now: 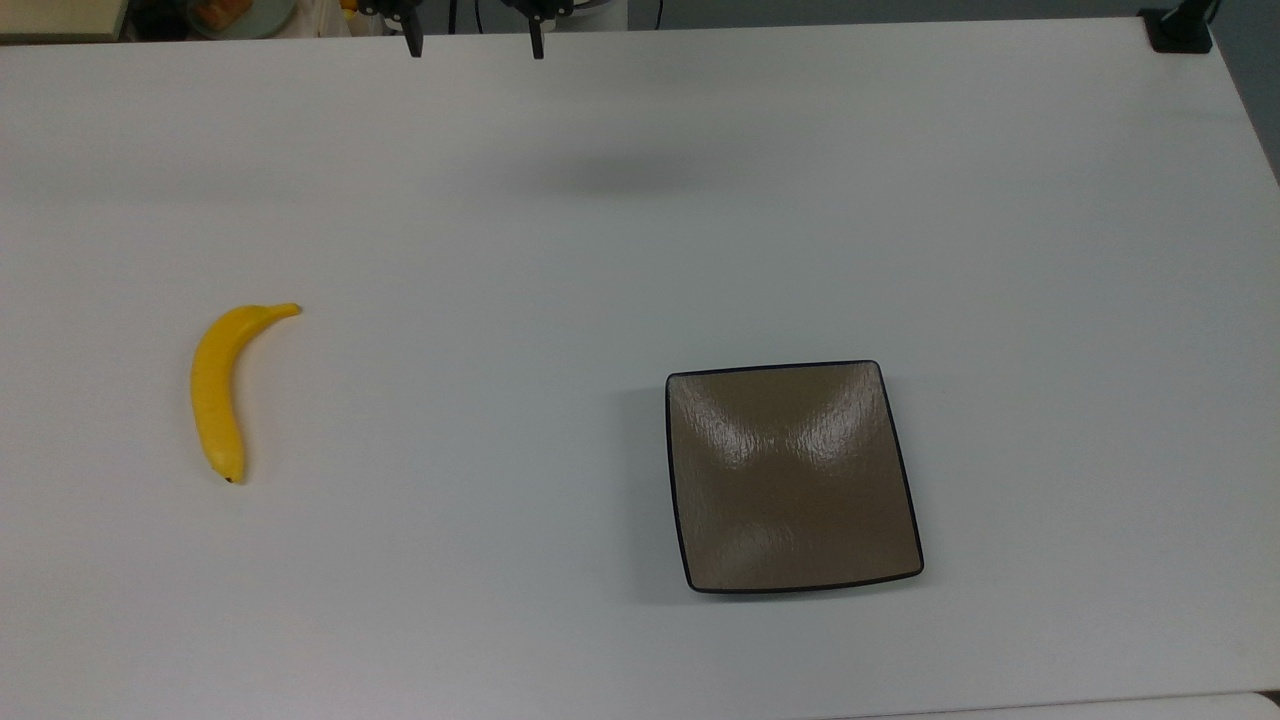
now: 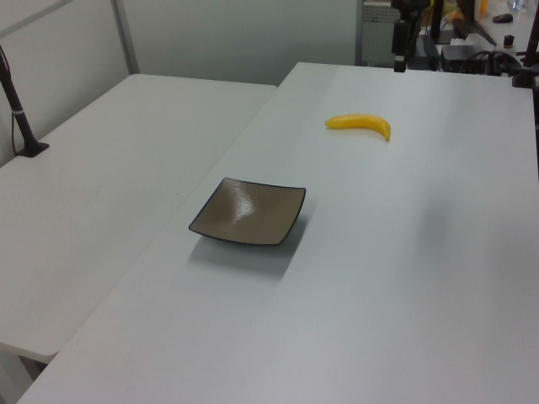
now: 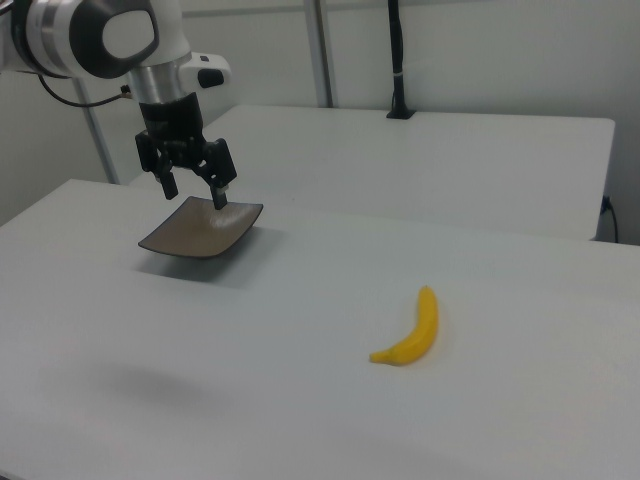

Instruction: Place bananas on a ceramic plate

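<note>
A single yellow banana (image 1: 218,390) lies flat on the white table (image 1: 600,250) at the top view's left, stem pointing up and right. The square brownish ceramic plate (image 1: 790,475) sits bare at the top view's lower right, well apart from the banana. My gripper (image 1: 475,45) hangs at the table's far edge, open, with nothing between its fingers. In the right view the gripper (image 3: 195,192) is raised above the table, in front of the plate (image 3: 200,235), and the banana (image 3: 415,335) lies far to the right. The left view shows the banana (image 2: 360,124) beyond the plate (image 2: 248,211).
A black clamp mount (image 1: 1180,30) stands at the table's far right corner in the top view. A second white table (image 2: 109,168) adjoins on the left view's left, with a black pole (image 3: 398,60) clamped to it. Cluttered equipment (image 2: 455,42) stands past the far edge.
</note>
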Controlling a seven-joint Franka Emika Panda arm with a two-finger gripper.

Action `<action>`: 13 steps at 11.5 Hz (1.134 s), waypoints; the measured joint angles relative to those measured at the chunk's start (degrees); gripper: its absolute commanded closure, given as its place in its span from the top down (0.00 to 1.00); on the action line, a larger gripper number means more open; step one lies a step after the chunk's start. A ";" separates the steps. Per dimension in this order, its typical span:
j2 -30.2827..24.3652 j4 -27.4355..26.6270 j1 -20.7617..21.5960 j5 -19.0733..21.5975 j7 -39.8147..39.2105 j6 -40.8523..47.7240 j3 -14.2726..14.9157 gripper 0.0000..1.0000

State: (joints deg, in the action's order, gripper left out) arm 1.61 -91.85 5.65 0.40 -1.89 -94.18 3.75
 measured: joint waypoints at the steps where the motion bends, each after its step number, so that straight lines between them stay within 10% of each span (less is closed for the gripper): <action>1: 0.00 -0.05 0.00 0.00 0.00 -0.54 0.00 1.00; 13: 0.00 0.59 -0.19 0.00 -0.02 -1.24 0.63 1.00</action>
State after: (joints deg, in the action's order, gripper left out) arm 1.62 -91.26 5.46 0.41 -1.91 -95.42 4.38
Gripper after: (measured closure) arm 0.000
